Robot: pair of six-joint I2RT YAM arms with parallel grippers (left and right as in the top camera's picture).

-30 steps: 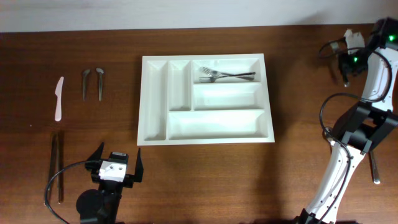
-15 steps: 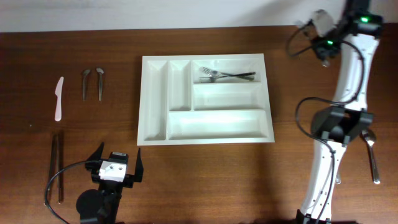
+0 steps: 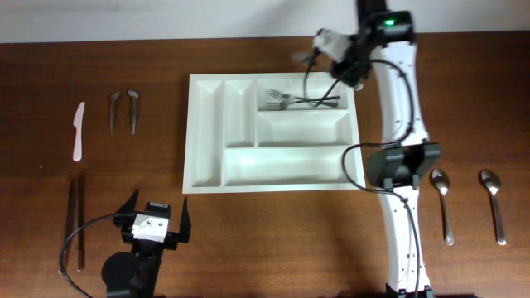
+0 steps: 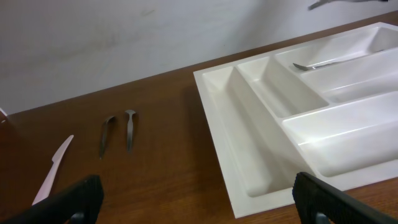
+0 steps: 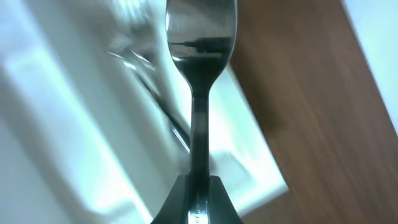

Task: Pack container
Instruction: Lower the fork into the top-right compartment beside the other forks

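Container: a white five-compartment tray (image 3: 273,189), lying flat on the worktop (image 3: 273,248), about mid-width and toward the far edge.
Long axis: runs left to right across the worktop, with the short ends facing the left and right sides.
Compartments: two narrow ones sit at the left end and run front to back. Three long ones fill the rest, parallel to the long axis and stacked front to back.
Contents: forks (image 3: 302,100) lie in the farthest long compartment, tines to the left and handles to the right.
Right pincer (image 5: 198,199): clamped on the handle of a spoon (image 5: 199,106), with the bowl pointing away from the fingers. It is held above the container's far edge near the right corner; the wrist view there is blurred.
Left pincer (image 3: 157,207): jaws spread wide and holding nothing. It is in front of the container's left corner, apart from it.
Right of container: two spoons (image 3: 441,203) lie on the worktop, handles toward the front.
Left of container: a white plastic knife (image 3: 79,131), two small metal utensils (image 3: 124,110) and two long dark sticks (image 3: 76,223), all well apart from the tray.
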